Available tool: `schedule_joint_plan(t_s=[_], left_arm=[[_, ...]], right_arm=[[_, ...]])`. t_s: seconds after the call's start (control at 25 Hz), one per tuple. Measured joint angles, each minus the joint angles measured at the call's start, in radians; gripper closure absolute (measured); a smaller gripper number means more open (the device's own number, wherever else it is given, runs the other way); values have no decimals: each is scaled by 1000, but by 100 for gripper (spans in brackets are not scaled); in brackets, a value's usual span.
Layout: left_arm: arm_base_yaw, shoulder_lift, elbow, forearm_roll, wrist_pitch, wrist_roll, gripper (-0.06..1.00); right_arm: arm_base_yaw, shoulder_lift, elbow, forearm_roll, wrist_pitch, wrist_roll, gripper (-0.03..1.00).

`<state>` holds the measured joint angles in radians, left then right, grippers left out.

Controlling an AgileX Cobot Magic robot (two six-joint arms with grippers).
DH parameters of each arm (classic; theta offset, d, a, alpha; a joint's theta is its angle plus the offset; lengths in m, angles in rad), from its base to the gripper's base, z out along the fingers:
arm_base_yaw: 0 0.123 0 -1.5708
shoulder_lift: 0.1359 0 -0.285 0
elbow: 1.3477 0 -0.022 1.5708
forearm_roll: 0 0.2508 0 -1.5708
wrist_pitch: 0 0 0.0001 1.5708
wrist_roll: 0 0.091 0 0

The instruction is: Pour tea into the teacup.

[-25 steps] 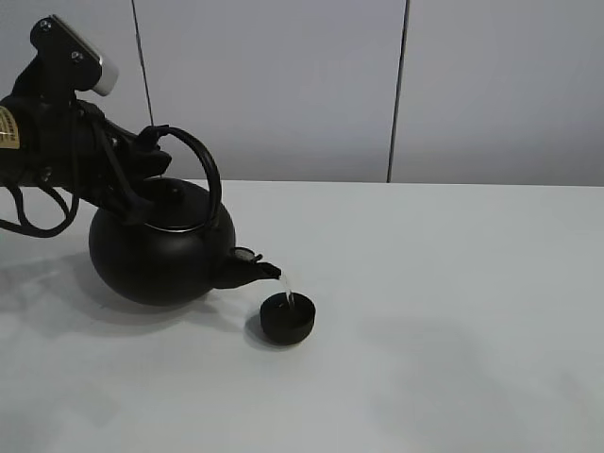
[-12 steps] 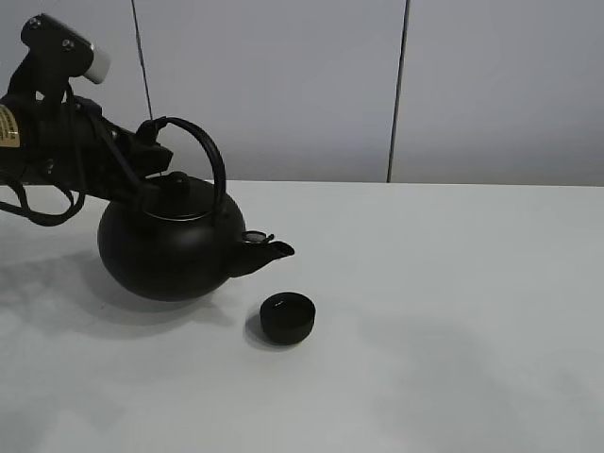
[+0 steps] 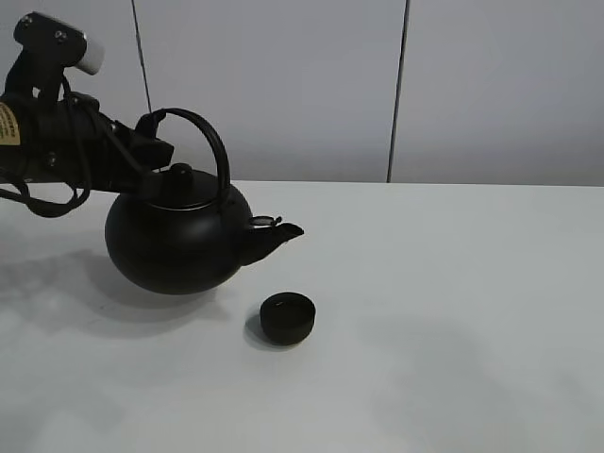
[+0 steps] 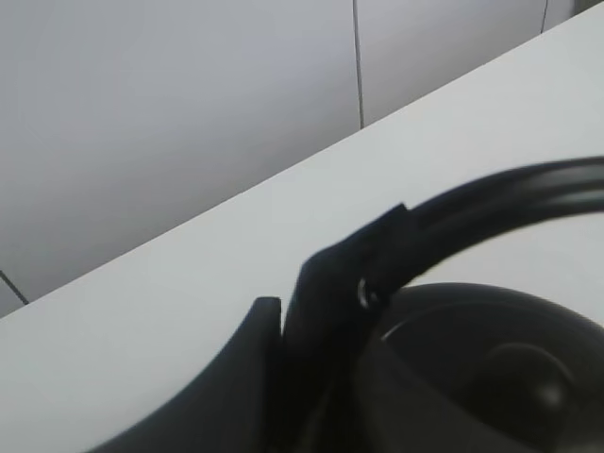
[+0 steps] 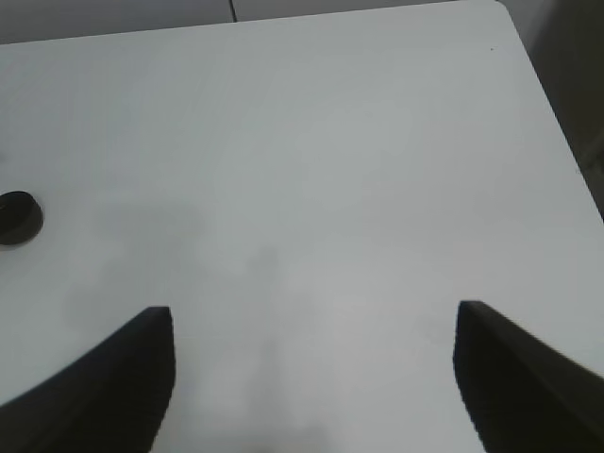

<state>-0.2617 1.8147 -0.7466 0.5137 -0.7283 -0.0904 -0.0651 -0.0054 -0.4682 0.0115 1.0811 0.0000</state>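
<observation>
A big black kettle [image 3: 175,241] hangs upright above the white table at the left, spout pointing right. My left gripper [image 3: 151,132] is shut on the kettle's arched handle [image 4: 491,203]. The small black teacup [image 3: 286,317] stands on the table below and a little right of the spout; it also shows in the right wrist view [image 5: 17,216]. No stream of tea is visible. My right gripper [image 5: 311,377] is open and empty above bare table; it is out of the exterior high view.
The white table [image 3: 453,311] stretches to the right of the cup. A grey panelled wall [image 3: 396,85] stands behind it. The table's far corner shows in the right wrist view [image 5: 500,14].
The kettle has tipped back from pouring to upright and risen slightly to the right. The stream of tea from the spout has stopped. The teacup has not moved.
</observation>
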Motion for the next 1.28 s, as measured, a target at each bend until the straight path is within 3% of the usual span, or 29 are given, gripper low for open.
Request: schedule_joint_plan(t_s=[1.28], left_arm=[[7,144,11,-102,-101,16,83]], right_arm=[[0,0,0,0,0,0,41]])
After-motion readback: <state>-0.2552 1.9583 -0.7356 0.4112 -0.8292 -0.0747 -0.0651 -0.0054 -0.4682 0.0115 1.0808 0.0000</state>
